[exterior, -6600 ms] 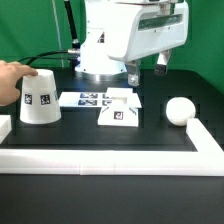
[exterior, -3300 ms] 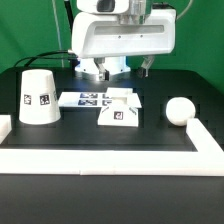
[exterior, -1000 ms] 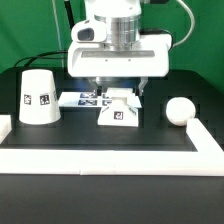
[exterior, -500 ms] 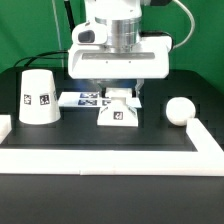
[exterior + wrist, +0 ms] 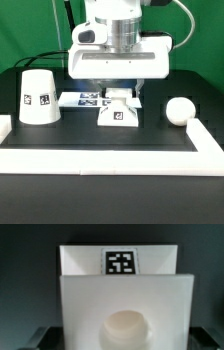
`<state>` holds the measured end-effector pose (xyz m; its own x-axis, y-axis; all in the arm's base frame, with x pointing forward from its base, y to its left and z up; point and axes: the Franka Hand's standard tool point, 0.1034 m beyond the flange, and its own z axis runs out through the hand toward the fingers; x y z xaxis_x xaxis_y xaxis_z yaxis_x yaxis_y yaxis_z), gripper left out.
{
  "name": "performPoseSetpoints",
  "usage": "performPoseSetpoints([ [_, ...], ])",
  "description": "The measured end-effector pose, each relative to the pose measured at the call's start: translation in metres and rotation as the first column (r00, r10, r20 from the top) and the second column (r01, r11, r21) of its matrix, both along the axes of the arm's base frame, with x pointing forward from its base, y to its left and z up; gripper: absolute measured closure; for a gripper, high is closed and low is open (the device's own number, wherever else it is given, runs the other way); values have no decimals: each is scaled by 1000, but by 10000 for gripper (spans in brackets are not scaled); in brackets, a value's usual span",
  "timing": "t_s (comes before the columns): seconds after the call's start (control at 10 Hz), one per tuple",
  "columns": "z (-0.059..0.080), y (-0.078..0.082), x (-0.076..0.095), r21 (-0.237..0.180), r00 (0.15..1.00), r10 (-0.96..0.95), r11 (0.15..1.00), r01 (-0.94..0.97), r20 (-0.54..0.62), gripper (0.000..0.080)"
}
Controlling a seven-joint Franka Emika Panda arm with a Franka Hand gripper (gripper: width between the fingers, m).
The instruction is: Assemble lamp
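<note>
The blocky white lamp base stands mid-table with a tag on its front. My gripper hangs straight over it, most likely closed on it, with a finger on each side of the base's top. In the wrist view the base fills the frame, showing its tag and round socket hole; the gripper has dark fingertips just outside the base's two side walls. They most likely touch. The cone shade stands at the exterior view's left. The ball bulb lies at the right.
The marker board lies flat behind the base, toward the shade. A raised white rail borders the black table along the front and both sides. Cables run at the back left.
Over the earlier frames a hand left the shade and the arm came down and centred over the base. The gripper has also closed partway.
</note>
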<state>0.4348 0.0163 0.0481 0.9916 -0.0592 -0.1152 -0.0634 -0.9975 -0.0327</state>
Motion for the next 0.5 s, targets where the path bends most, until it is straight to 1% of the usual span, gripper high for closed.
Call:
performPoseSetpoints([
  [0.1, 0, 0, 1, 0, 1000, 2, 1000, -2, 0, 265],
  [0.2, 0, 0, 7, 3, 1000, 17, 1000, -17, 5, 265],
  [0.5, 0, 8, 33, 6, 999, 30, 1000, -31, 34, 265],
])
